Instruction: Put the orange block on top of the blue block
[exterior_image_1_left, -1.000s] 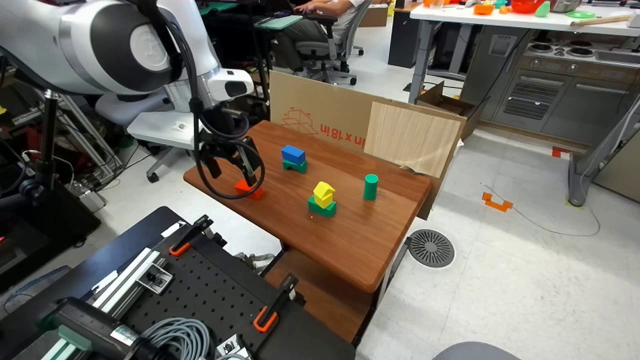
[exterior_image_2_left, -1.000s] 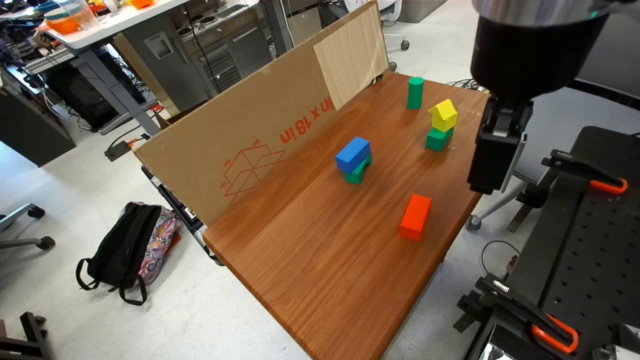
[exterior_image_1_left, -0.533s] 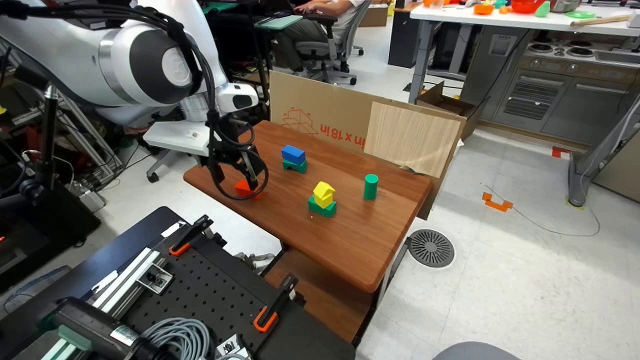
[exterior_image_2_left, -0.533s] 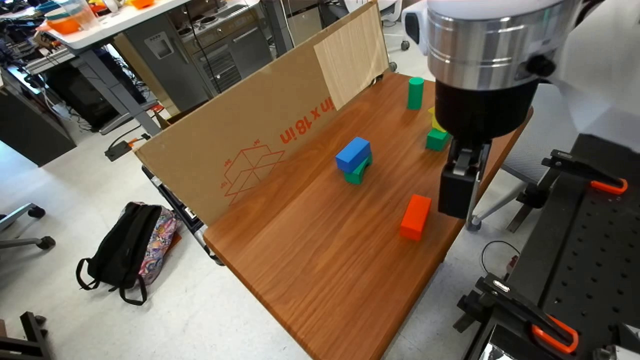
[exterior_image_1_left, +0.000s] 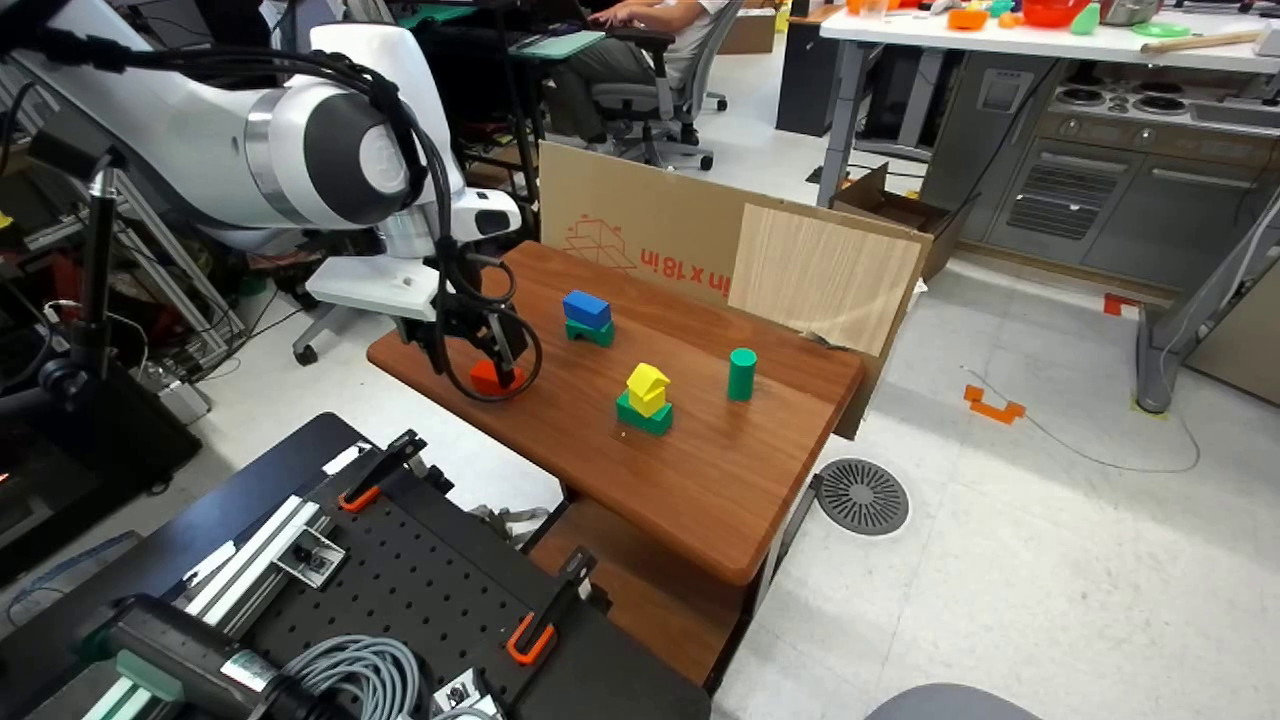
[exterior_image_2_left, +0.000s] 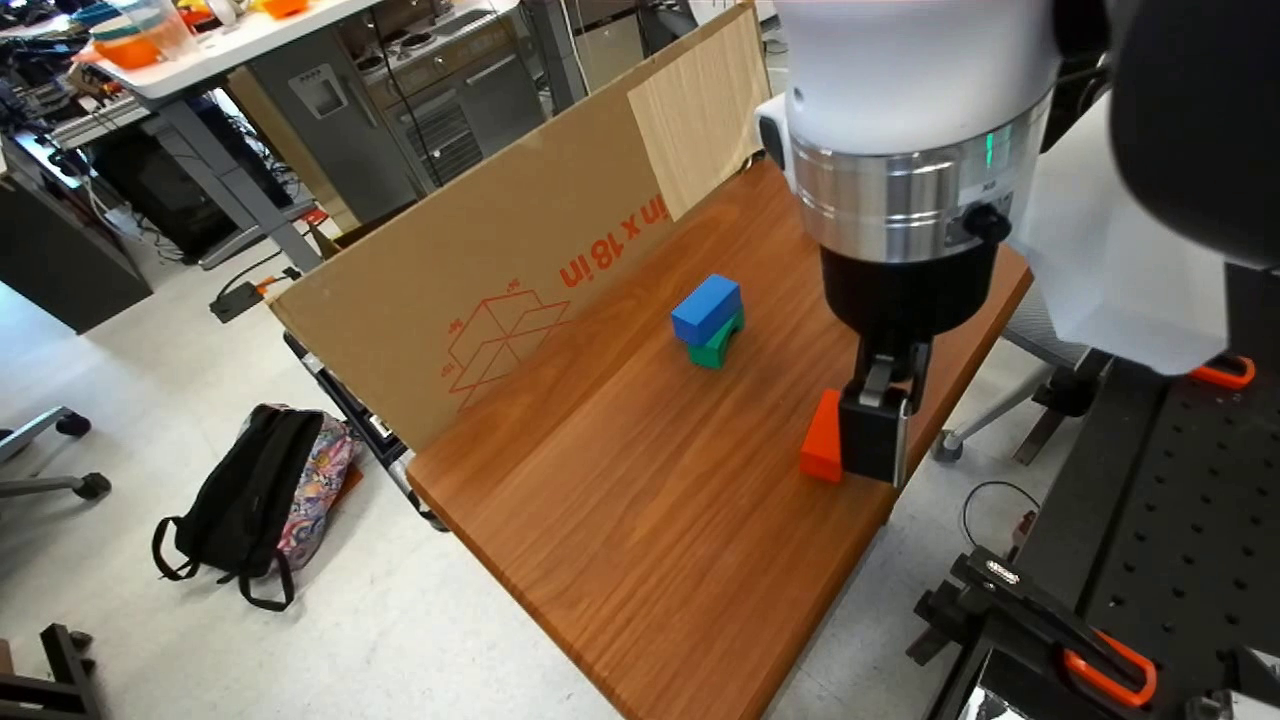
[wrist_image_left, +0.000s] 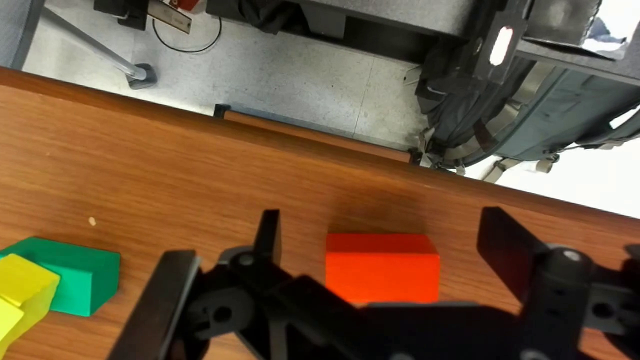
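The orange block (exterior_image_1_left: 486, 378) lies flat on the brown table near its edge. It also shows in an exterior view (exterior_image_2_left: 821, 440), partly covered by a finger, and in the wrist view (wrist_image_left: 382, 275). The blue block (exterior_image_1_left: 587, 309) rests on a green arch (exterior_image_1_left: 590, 333); both also show in an exterior view, the blue block (exterior_image_2_left: 707, 309) above the arch. My gripper (wrist_image_left: 382, 225) is open and low over the orange block. In the wrist view its fingers stand to either side with gaps. The gripper also shows in both exterior views (exterior_image_1_left: 473, 368) (exterior_image_2_left: 873, 440).
A yellow stack (exterior_image_1_left: 647, 389) sits on a green block (exterior_image_1_left: 644, 416), which also shows in the wrist view (wrist_image_left: 75, 272). A green cylinder (exterior_image_1_left: 741, 375) stands upright farther along the table. A cardboard sheet (exterior_image_2_left: 480, 290) stands along one table edge.
My gripper has moved down and across to the orange block, its fingers now at its sides. The orange and blue blocks have not moved.
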